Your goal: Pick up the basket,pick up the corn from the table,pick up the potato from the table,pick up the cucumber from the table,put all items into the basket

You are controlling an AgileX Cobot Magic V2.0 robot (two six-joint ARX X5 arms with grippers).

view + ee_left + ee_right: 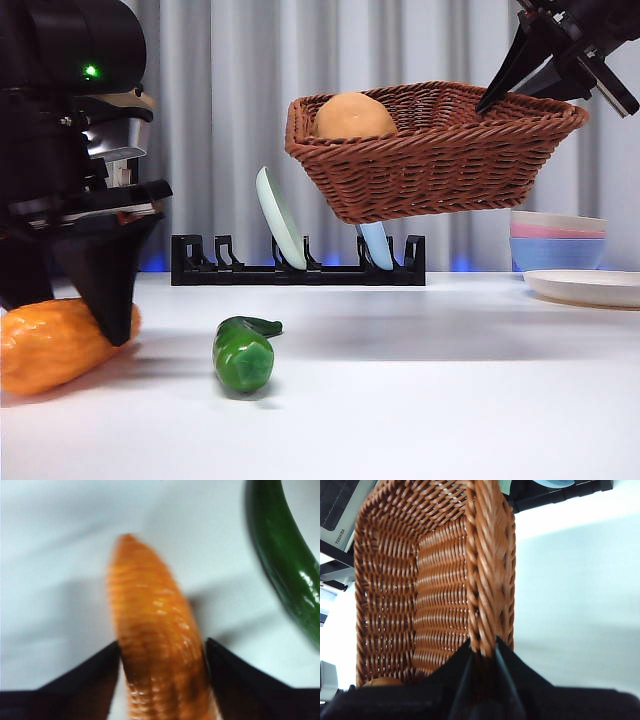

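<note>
Corn lying flat on the table, straddled by the left gripper: one black jaw against each flank, spread only as wide as the cob, touching or nearly so, though not clearly clamped yet. Set across the fat middle, probably so the ribbed cob cannot roll out when lifted. Tapered tip pointing away beyond the jaws.

Cucumber just outside one jaw, apart from the corn, untouched on the table; left for later, judging by the grip chosen.

Basket held well above the table by the right gripper, jaws pinched shut on one rim wall, the wicker edge running straight out between them. Tilted slightly, open side up, presumably kept aloft as a ready target. Potato already inside, at the end away from the jaws.

Beyond: black dish rack with plates, stacked bowls to the side.
</note>
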